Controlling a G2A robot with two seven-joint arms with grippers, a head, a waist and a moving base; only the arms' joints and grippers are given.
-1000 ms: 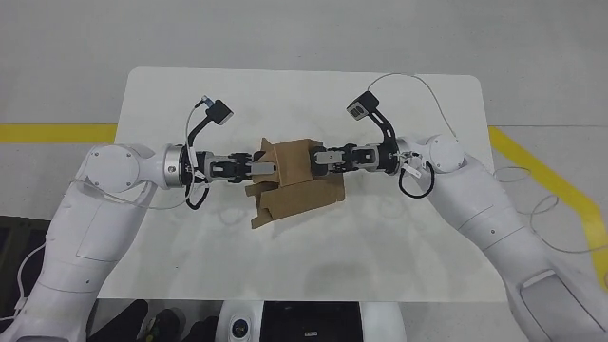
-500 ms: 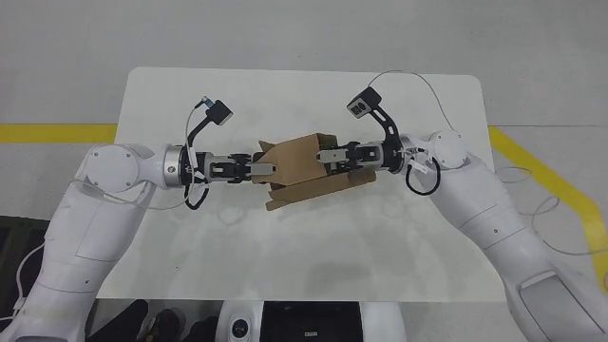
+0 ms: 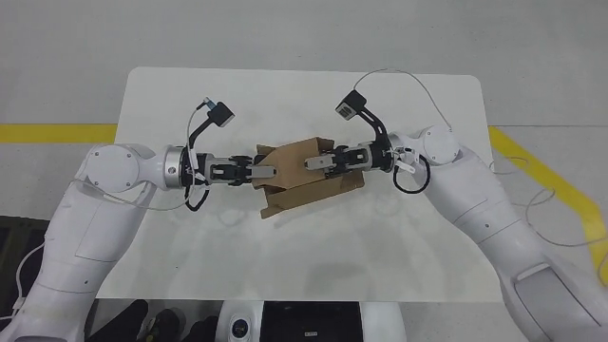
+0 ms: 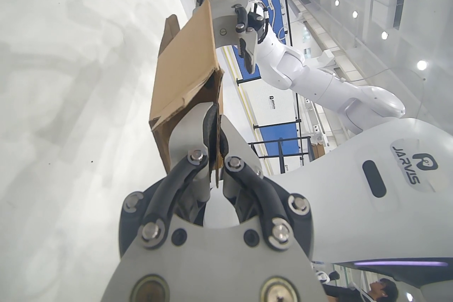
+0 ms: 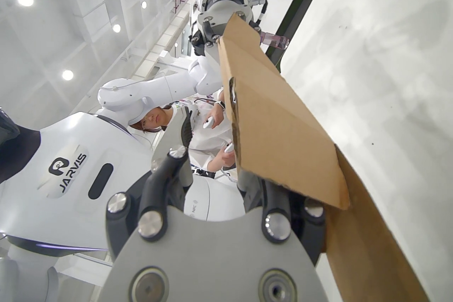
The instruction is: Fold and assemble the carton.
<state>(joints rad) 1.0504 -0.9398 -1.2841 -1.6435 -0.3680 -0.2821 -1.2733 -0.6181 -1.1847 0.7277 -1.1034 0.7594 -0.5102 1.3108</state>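
A brown carton (image 3: 299, 182) hangs partly folded between both arms over the middle of the white table (image 3: 171, 104). My left gripper (image 3: 264, 168) is shut on the edge of a flap at the carton's left end; in the left wrist view the gripper (image 4: 215, 130) pinches the cardboard (image 4: 184, 69). My right gripper (image 3: 312, 162) stands open at the carton's upper panel. One of its fingers (image 5: 178, 133) shows free, while the other is hidden behind the cardboard (image 5: 283, 140). The left wrist view shows this gripper (image 4: 244, 38) with one finger standing clear of the panel.
White table surface lies on all sides of the carton. A thin white cable (image 3: 427, 90) loops over the back right corner. The table's front edge (image 3: 304, 296) is close to the robot. Yellow floor tape (image 3: 57, 133) runs past both sides.
The carton went from a bunched, upright shape to a lower, longer one. The right gripper slid left along its upper panel. The left gripper has kept its hold.
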